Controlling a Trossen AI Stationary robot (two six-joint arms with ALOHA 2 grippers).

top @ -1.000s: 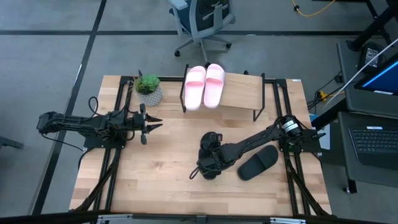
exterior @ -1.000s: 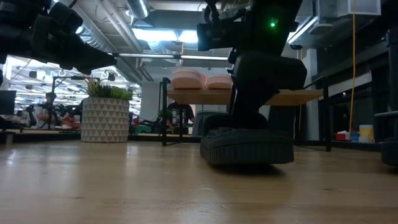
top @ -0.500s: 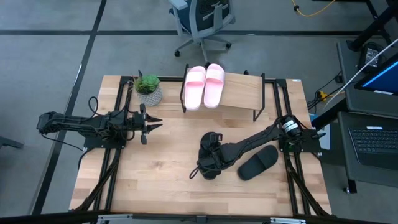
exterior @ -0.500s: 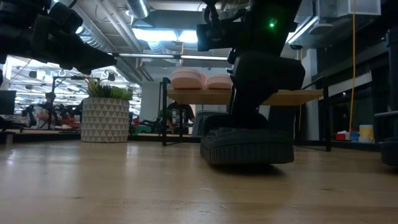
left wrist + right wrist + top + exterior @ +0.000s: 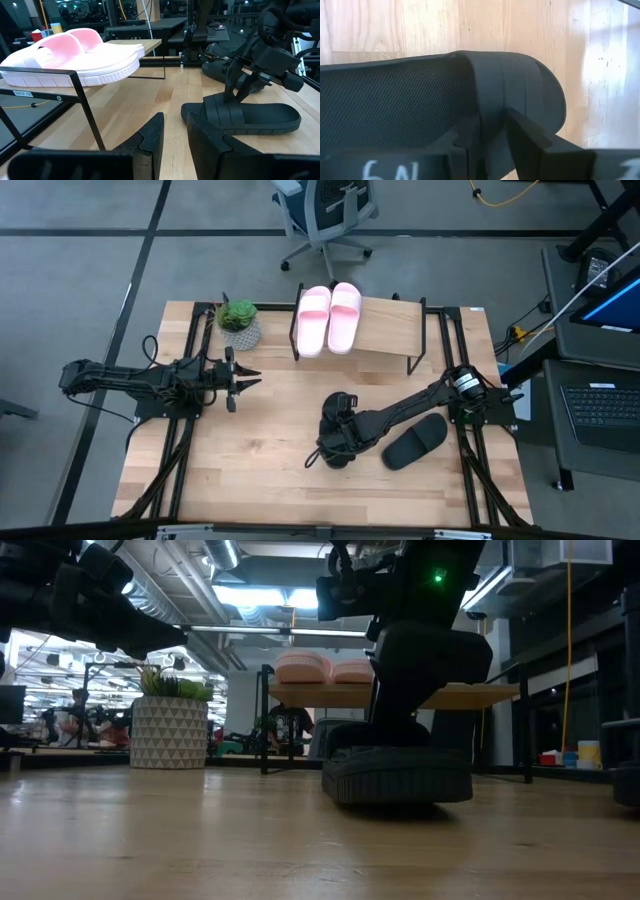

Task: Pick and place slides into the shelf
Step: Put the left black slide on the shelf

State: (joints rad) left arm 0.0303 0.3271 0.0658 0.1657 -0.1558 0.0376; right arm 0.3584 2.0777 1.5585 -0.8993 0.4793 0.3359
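Observation:
Two light pink slides [image 5: 313,320] [image 5: 345,317] lie side by side, soles down, on the left end of the shelf [image 5: 390,330] at the table's far side. One black slide [image 5: 245,117] lies flat on the table near its middle, and my right gripper [image 5: 335,442] is down on it, closing on its strap. The second black slide [image 5: 415,440] lies on the table just to the right of it. My left gripper [image 5: 255,379] hovers over the table's left half with a narrow gap between its fingers, holding nothing. My right gripper is still closing its two fingers on the black slide's wide strap [image 5: 492,107], at the strap's edge. The fingers come from above, pointing down [image 5: 400,670]. The slide's sole [image 5: 400,788] rests flat on the table.
A potted plant [image 5: 238,322] in a patterned white pot stands at the far left, beside the shelf's black frame [image 5: 85,100]. The right part of the shelf's plank [image 5: 395,328] is bare. An office chair [image 5: 325,215] stands beyond the table.

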